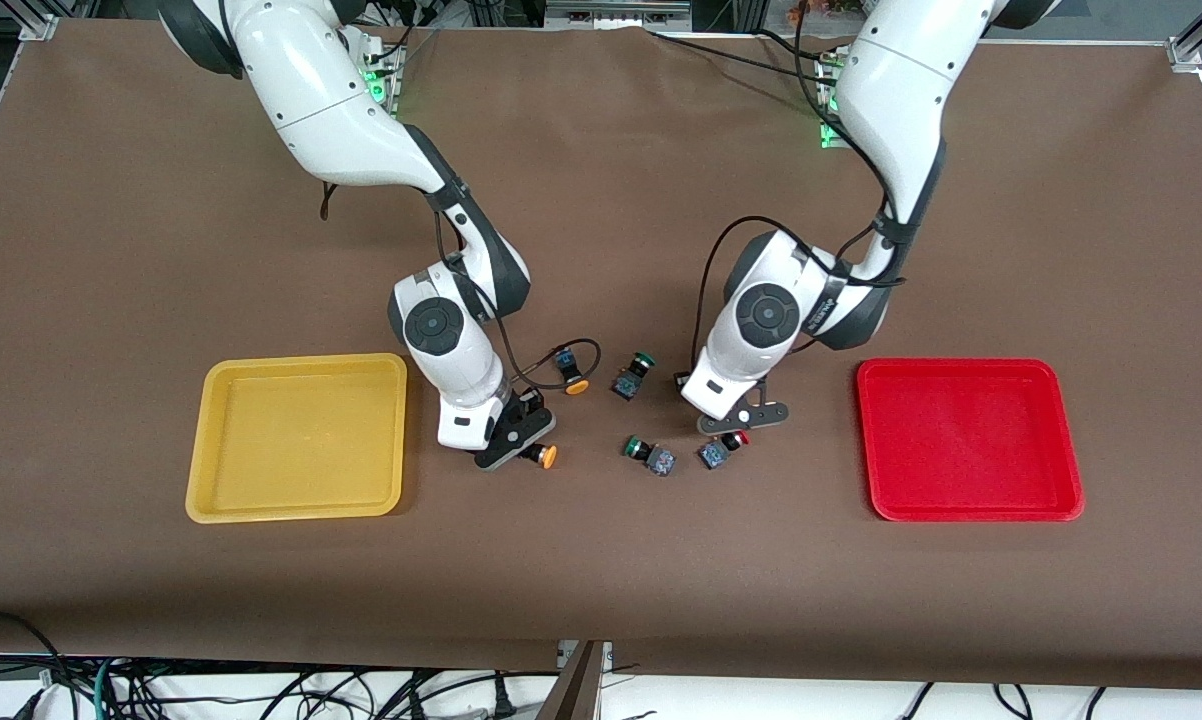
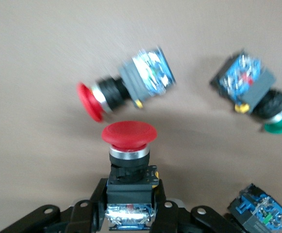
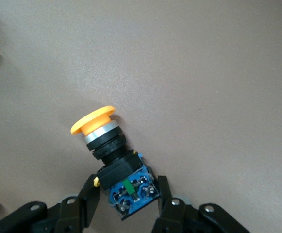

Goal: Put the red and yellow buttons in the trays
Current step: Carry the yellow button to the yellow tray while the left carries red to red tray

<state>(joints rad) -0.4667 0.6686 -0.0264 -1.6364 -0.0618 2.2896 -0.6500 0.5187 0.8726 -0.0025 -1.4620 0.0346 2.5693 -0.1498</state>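
My left gripper is over the table between the buttons and the red tray. In the left wrist view it is shut on the square base of a red button, whose cap points away from the wrist. The second red button lies on its side just under it. My right gripper is low beside the yellow tray, its fingers closed on the blue base of a yellow button, whose orange cap sticks out. Another yellow button lies farther from the front camera.
Two green-capped buttons lie between the grippers: one beside the loose yellow button, one beside the loose red one, also in the left wrist view. The right arm's black cable loops near the loose yellow button.
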